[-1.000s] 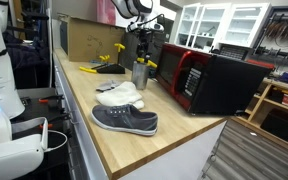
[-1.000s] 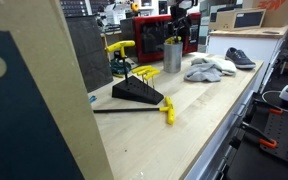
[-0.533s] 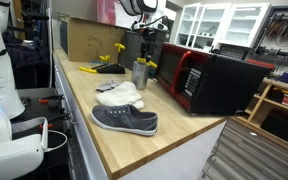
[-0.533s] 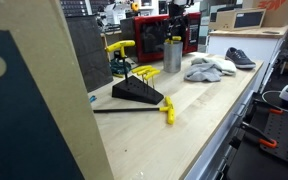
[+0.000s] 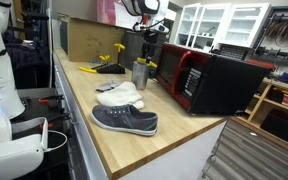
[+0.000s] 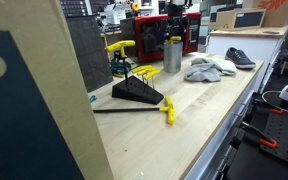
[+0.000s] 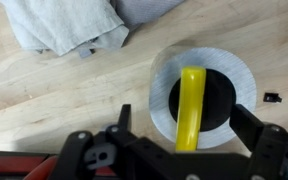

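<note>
Claw (image 7: 187, 122) spread wide and empty, we hover above a metal cup (image 7: 162, 95) holding a yellow tool (image 7: 191, 105); a grey cloth (image 7: 69, 25) lies nearby on the wooden surface (image 7: 44, 95).

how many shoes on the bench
1: a grey shoe near the bench edge, beside the white cloth. None other shows; one could be hidden.

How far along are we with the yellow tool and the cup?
Done: the yellow tool stands inside the cup. In hand: nothing; the pincer hangs open above the cup, its fingers apart on either side of the tool. Left: probably only lifting away.
</note>
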Available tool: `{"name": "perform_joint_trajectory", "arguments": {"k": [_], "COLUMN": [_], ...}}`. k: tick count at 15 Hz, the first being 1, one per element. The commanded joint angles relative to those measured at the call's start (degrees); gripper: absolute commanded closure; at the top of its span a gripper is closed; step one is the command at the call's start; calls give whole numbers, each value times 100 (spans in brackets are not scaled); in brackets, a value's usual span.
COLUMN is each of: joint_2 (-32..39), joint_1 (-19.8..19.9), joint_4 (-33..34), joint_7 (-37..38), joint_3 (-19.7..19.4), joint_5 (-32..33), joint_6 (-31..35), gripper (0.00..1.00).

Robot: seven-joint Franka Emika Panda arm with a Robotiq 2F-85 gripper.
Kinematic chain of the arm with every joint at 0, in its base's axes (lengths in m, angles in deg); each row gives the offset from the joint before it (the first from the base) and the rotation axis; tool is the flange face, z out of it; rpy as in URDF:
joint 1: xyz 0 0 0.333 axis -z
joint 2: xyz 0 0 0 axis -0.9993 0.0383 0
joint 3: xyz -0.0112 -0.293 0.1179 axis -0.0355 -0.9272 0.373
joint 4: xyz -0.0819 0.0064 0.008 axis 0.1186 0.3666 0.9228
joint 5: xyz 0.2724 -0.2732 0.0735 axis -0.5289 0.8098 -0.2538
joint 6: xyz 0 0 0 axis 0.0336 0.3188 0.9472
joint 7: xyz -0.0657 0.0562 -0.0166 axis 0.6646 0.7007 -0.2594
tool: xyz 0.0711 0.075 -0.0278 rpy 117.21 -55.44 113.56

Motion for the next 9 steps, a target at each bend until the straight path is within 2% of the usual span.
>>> {"name": "perform_joint_trajectory", "arguments": {"k": [1, 4, 5, 6, 8, 9], "joint_2": [95, 126, 133, 137, 133, 125], "joint_1": [56, 110, 123, 136, 146, 140], "joint_4": [59, 64, 66, 66, 87, 95], "joint_7": [106, 114, 127, 124, 128, 122], "joint_3": [-49, -76, -78, -75, -59, -51], "joint_5": [-221, -323, -349, -374, -456, -486], "joint_6": [61, 147, 179, 217, 259, 287], "gripper": [0, 1, 26, 26, 38, 48]}}
